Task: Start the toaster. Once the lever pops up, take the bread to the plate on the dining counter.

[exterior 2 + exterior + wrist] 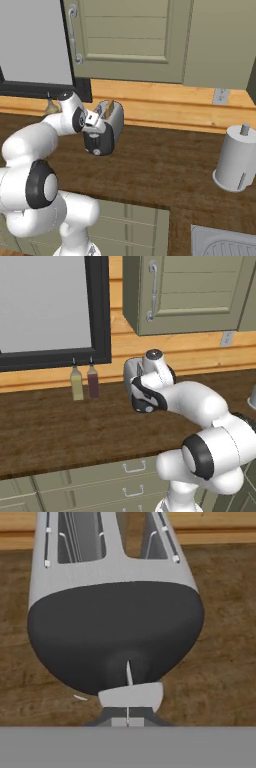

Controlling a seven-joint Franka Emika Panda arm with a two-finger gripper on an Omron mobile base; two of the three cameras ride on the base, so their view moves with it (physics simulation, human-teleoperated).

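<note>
Your pincer (127, 714) is fully closed, tips pressed together with nothing between them, sitting right at the toaster's black end panel (115, 637). In the hand view the light lever (131, 695) lies just above the tips, touching or nearly so; you can't tell which. A thin slot runs up the panel from the lever.

From the right base view your pincer (95, 134) is against the black end of the toaster (111, 122), at the end facing the counter's front edge. From the left base view the arm covers most of the toaster (131, 370); only its grey-silver left side and part of its black end show around the wrist.

The toaster stands on the counter (165, 170), toward the back edge, near the wood-panelled wall. Its body is white-silver and rounded, with two long slots on top (80, 537). You see wire guides and dark interior in the slots; whether bread sits in them you can't tell.

Two slim bottles, one yellowish (76, 384) and one dark red (93, 382), stand at the counter's back edge left of the toaster, just beside each other under a black-framed window (50, 306). A paper towel roll on a holder (236, 157) stands toward the counter's right end, well apart from the toaster. A sink corner (225, 242) shows at the front right. Green-grey cabinets (130, 35) hang above, drawers (100, 481) below the counter.
</note>
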